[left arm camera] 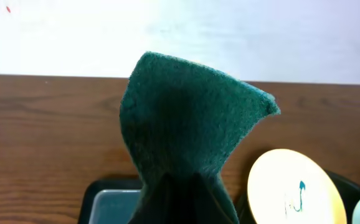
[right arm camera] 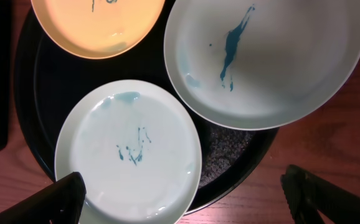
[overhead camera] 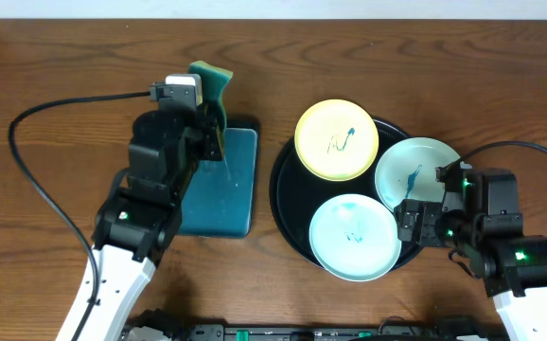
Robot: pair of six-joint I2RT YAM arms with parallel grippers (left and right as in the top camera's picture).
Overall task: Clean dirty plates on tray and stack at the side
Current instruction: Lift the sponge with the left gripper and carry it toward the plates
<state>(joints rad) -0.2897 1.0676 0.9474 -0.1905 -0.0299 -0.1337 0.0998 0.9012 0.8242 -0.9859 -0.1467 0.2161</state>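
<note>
three small round plates point(overhead camera: 354, 237) sit on a glossy black round tray point(overhead camera: 288, 194) at the right of a brown wooden desk point(overhead camera: 56, 76): a pale yellow one at the back and two pale mint ones nearer, each marked with teal scribbles. the right hand point(right arm camera: 183, 186) hangs wide open and empty over the tray's right edge. the left hand point(overhead camera: 215, 118) pinches a green sponge point(left arm camera: 186, 118) above a small teal tray point(overhead camera: 221, 194).

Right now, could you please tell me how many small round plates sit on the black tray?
3: a pale yellow round plate rear-left, a mint-white plate far right, a second mint-white plate in front; none appears hidden.
</note>
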